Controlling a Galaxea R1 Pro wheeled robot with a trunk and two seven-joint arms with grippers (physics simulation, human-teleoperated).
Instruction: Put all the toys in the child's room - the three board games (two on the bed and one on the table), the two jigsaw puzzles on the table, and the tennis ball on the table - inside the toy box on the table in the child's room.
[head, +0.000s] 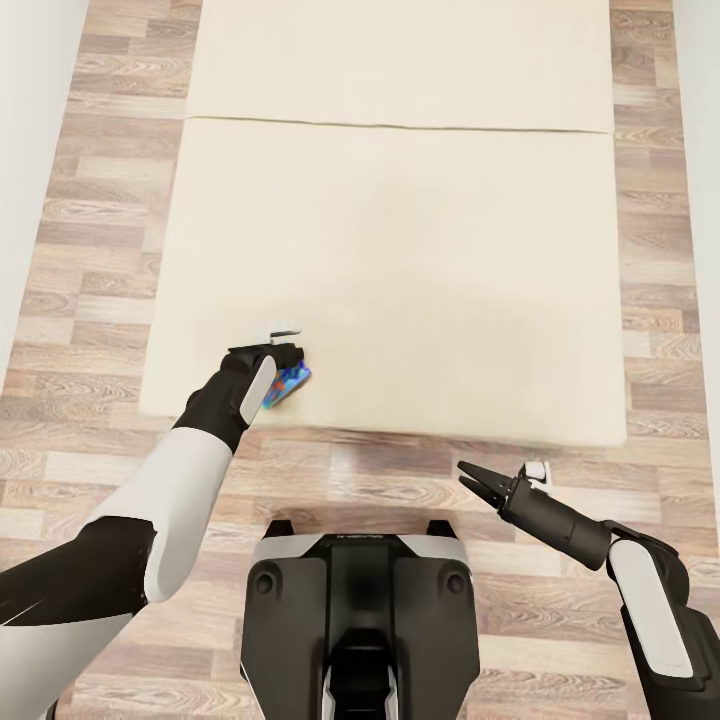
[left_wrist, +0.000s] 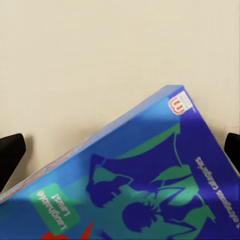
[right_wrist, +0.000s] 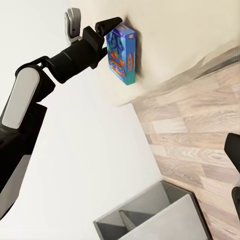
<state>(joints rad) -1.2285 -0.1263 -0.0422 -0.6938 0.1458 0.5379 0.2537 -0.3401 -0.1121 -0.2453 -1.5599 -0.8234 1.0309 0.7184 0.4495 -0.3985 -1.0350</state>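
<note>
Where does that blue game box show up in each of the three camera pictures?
Head view: blue game box at the bed's near left edge, under the left gripper.
Left wrist view: box fills the lower half.
Right wrist view: box near the top.
Shared landmark: cream bed.

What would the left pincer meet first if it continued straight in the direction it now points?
The blue board game. It lies directly ahead of the left pincer, on the bed, between the open fingers in the left wrist view. Whether they already touch it is unclear.
</note>
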